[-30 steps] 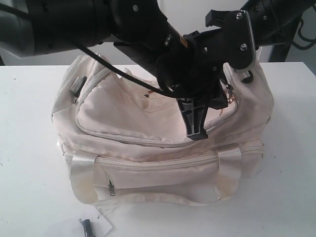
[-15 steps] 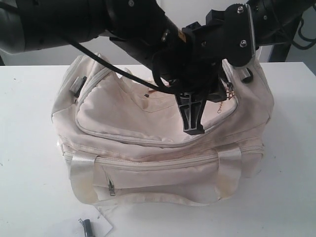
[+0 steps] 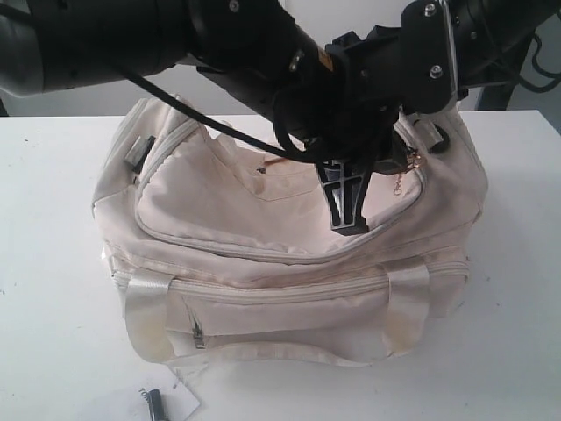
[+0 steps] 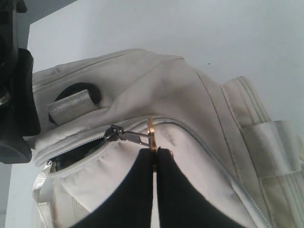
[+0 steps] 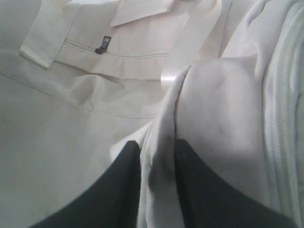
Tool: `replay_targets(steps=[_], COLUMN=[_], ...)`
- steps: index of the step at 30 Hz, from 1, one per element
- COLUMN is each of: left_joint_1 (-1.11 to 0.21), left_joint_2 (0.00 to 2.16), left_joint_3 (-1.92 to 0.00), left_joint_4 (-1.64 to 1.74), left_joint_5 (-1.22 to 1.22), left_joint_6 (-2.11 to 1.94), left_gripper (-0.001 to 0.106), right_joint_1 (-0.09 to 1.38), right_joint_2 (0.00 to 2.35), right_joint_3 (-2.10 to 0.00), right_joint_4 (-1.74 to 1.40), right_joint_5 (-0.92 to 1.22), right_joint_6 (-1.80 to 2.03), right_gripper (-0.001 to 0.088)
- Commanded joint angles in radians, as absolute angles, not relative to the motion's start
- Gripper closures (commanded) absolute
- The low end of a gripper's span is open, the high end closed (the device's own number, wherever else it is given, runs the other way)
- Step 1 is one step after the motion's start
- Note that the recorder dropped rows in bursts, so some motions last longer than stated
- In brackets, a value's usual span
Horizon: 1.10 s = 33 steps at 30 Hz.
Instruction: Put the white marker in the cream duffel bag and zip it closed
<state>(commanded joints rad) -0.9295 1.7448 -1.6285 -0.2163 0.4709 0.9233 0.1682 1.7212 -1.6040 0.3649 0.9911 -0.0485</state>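
Shows the cream duffel bag standing on its base on the white table, long axis running left to right across the exterior view, the side with the small zip pocket and strap handles facing the camera, curved zip flap on top. Has both black arms crowded over the bag's right end. Pinches the gold zip pull between the pressed-together fingers of the left gripper, just beside the dark slider and near a black ring; leaves a dark gap of zip unclosed beyond the slider. Sets the right gripper astride a fold of bag fabric, fingers apart; cannot tell whether squeezing or loose. Cannot make out the white marker in any view. Has a short dark stick lying on a printed paper tag in front of the bag, cut by the frame edge
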Motion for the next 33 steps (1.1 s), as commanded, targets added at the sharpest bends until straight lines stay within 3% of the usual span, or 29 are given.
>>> replay_targets(steps=[8,12,29,33], left_joint_1=[-0.93,-0.93,-0.93,-0.93], left_joint_2=[1.745,1.745,1.745,1.745], left_joint_3=[-1.628,-1.628,-1.628,-1.628], left_joint_4=[-0.216,-0.216,-0.216,-0.216], left_joint_5=[0.475,0.486,0.497,0.497], left_joint_6=[0.923,0.923,0.923,0.923], left_gripper=[0.105,0.105,0.105,0.105], right_joint_1=[0.199,0.221,0.221,0.221], right_joint_2=[1.702,1.736,1.836,1.84], right_joint_3=[-1.604,-1.604,-1.604,-1.604], right_joint_4=[0.367,0.358,0.338,0.338], right_joint_5=[1.033,1.04,1.115,1.119], right_joint_6=[-0.119,-0.129,-0.129,-0.127], right_gripper=[0.0402,0.0365,0.0377,0.0555])
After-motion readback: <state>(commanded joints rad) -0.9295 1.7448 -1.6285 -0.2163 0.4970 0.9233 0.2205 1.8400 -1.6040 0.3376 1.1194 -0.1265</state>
